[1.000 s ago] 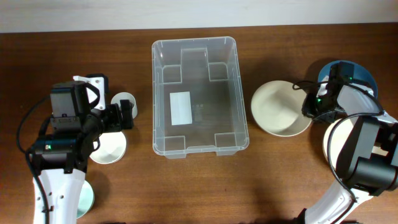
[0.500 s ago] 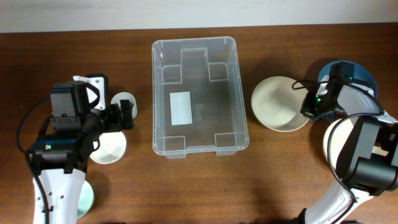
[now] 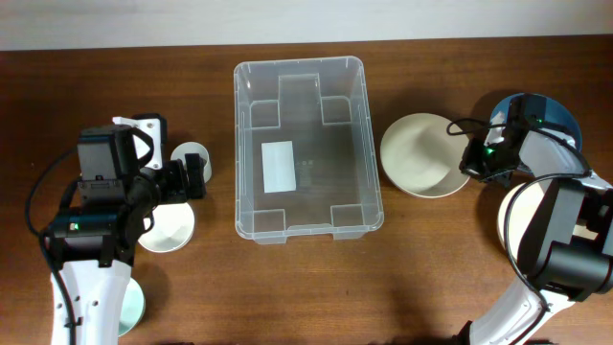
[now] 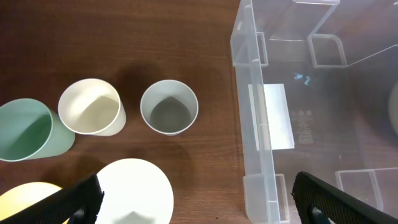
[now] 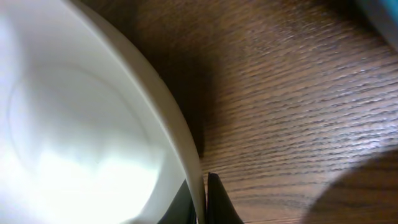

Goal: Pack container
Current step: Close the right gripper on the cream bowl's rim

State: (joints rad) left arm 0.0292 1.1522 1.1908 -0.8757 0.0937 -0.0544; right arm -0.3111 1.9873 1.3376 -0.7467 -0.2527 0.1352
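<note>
The clear plastic container [image 3: 326,177] stands empty at the table's middle, with a white label on its base. It also shows in the left wrist view [image 4: 311,106]. A cream bowl [image 3: 420,155] lies to its right. My right gripper [image 3: 471,161] is shut on the bowl's right rim. In the right wrist view the rim of the bowl [image 5: 81,124] is pinched between the fingers of the right gripper [image 5: 202,199]. My left gripper [image 3: 196,179] is open and empty left of the container. Its wide-spread fingers frame the left wrist view [image 4: 199,208].
Left of the container are a small pale cup [image 4: 168,107], a cream cup [image 4: 92,107], a green cup [image 4: 25,130], a white plate [image 4: 134,190] and a yellow dish [image 4: 25,202]. A blue plate [image 3: 551,113] lies at the far right.
My right gripper has drawn the cream bowl a little to the left, toward the container. The left arm has not moved.
</note>
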